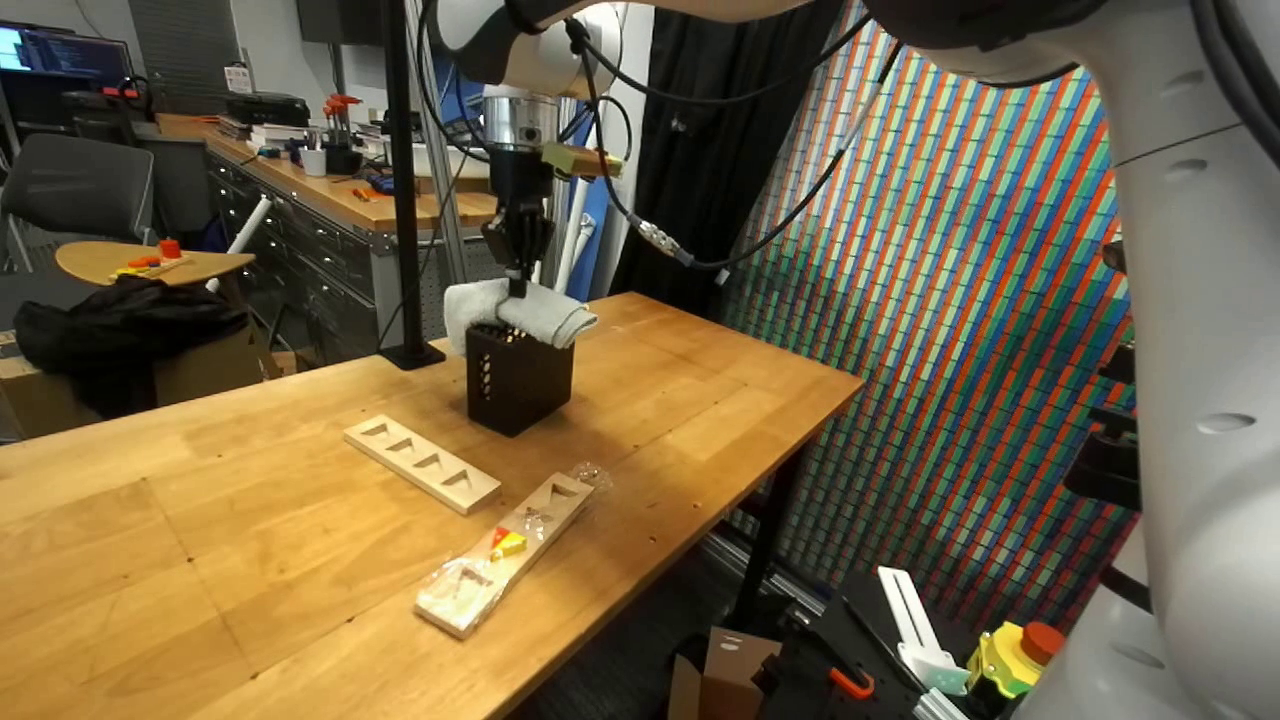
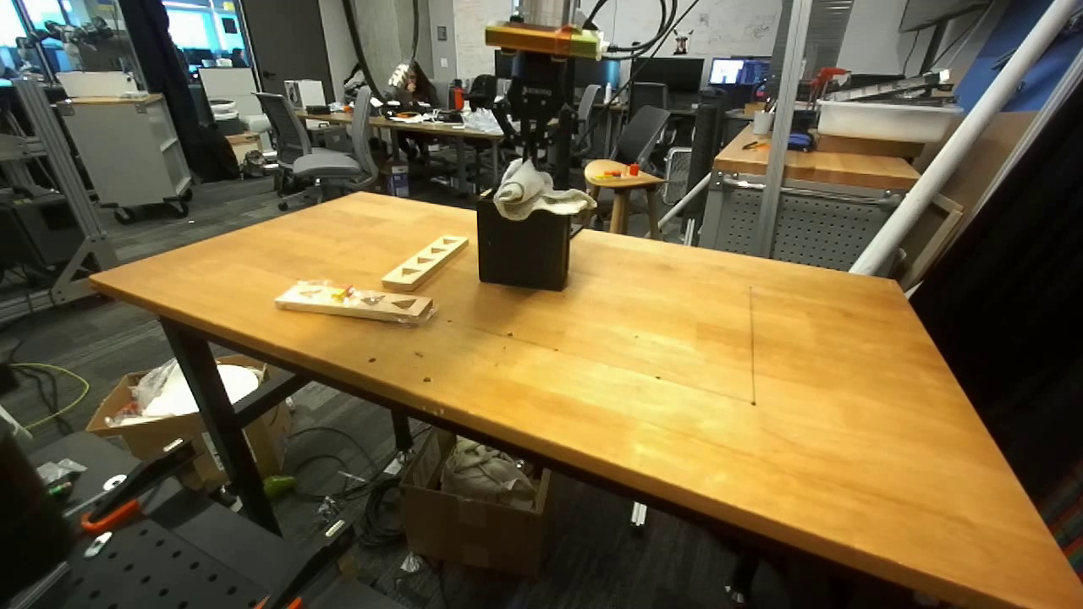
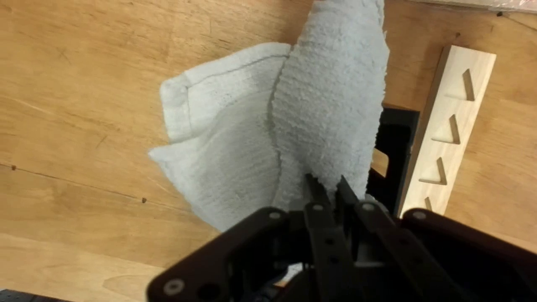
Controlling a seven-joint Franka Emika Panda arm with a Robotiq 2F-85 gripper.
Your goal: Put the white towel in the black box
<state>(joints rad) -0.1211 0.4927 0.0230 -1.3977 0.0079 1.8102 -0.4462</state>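
Note:
The white towel (image 1: 550, 318) lies draped across the top of the black box (image 1: 520, 388), its folds hanging past the rim on both sides. In an exterior view the towel (image 2: 546, 199) is bunched to a peak above the box (image 2: 523, 254). My gripper (image 1: 518, 285) points down over the box, its fingers close together with cloth between the tips. In the wrist view the gripper (image 3: 325, 180) meets the towel (image 3: 331, 96), which covers most of the box; only one dark edge of the box (image 3: 400, 126) shows. The box's inside is mostly hidden.
A pale wooden strip with triangular recesses (image 1: 425, 465) lies beside the box. A second strip in clear plastic (image 1: 460, 595), with red and yellow pieces, lies nearer the table's edge. A black upright post (image 1: 400, 200) stands at the table's far edge behind the box.

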